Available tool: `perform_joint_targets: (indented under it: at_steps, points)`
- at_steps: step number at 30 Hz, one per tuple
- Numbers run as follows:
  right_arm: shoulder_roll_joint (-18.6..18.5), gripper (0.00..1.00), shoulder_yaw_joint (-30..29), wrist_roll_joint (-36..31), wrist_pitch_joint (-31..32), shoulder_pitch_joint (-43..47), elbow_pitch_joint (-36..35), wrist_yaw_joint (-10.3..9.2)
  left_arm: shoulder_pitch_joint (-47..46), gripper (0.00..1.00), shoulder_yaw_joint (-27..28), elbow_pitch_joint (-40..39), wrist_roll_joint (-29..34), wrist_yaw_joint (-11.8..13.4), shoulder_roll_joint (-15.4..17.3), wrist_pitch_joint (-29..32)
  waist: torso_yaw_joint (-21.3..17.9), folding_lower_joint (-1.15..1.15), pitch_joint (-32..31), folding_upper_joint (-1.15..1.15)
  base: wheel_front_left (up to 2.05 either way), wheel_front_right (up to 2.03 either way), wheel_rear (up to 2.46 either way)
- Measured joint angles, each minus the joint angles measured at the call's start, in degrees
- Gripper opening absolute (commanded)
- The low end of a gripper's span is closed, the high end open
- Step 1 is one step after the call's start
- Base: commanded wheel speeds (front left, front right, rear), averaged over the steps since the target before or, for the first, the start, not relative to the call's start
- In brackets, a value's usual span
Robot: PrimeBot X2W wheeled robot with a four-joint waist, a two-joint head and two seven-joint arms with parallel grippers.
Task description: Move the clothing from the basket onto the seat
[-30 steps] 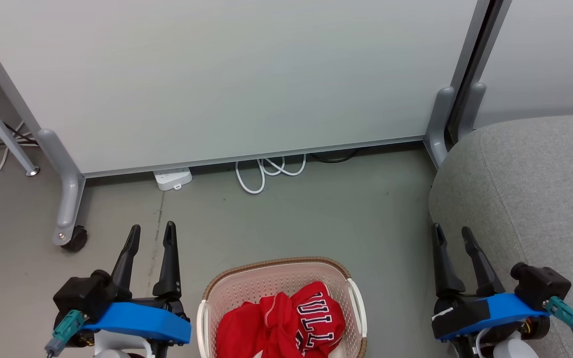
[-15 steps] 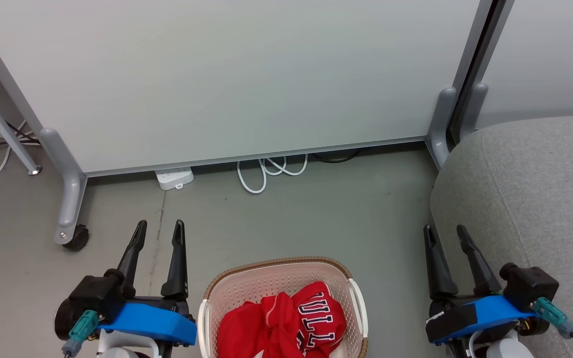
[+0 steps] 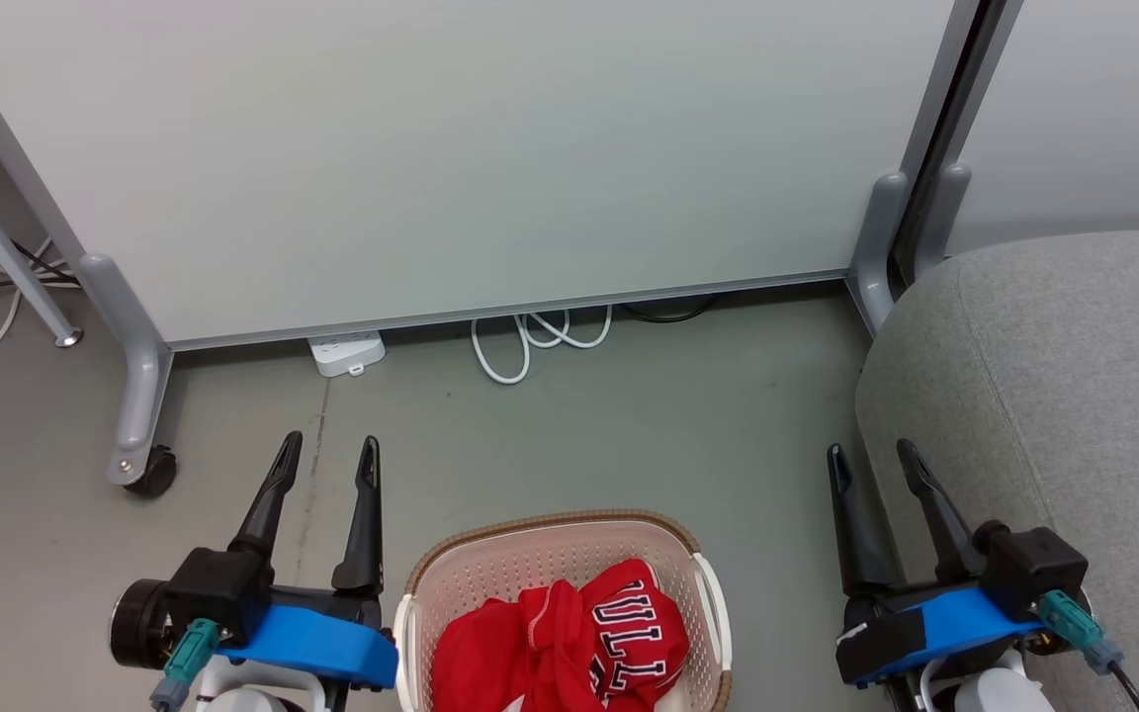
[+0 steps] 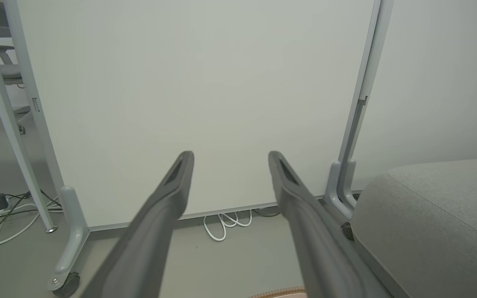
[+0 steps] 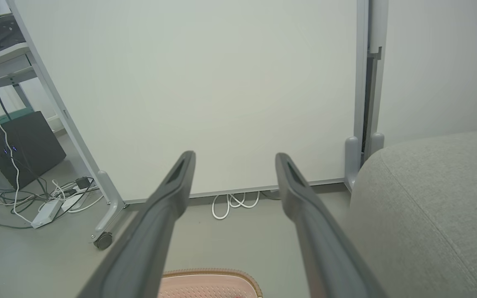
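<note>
We see the clothing (image 3: 569, 643) as a bright red crumpled heap with white trim, and the piece on the right carries black-and-white block letters. It lies inside the basket (image 3: 550, 527), which is cream, perforated, with a brown woven-look rim and white handles. The basket stands on the floor (image 3: 629, 435) at the bottom middle of the head view. The seat (image 3: 1054, 376), a large grey fabric cushion with a rounded corner, is to the right of the basket and apart from it. The left end effector (image 3: 330, 438) hangs just left of the basket. The right end effector (image 3: 869, 448) is between basket and seat, close to the seat edge. Both are released, fingers spread apart. Behind stands a pale panel (image 3: 490, 148) on grey legs with a caster (image 3: 152, 470). At its lower edge lie a white power strip (image 3: 344, 353) and a looped white cable (image 3: 530, 341).
</note>
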Motion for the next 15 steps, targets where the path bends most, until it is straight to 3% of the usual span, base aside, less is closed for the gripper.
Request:
perform_joint_targets:
  at_steps: [15]
  points:
    - [-0.01,1.00,0.12,-1.45,-0.51,-0.08,0.77,0.00,-0.12,1.00,-0.13,1.41,0.34,-0.09,0.03,-0.34,0.20,0.00,-0.22,0.00,0.00,0.00,0.00]
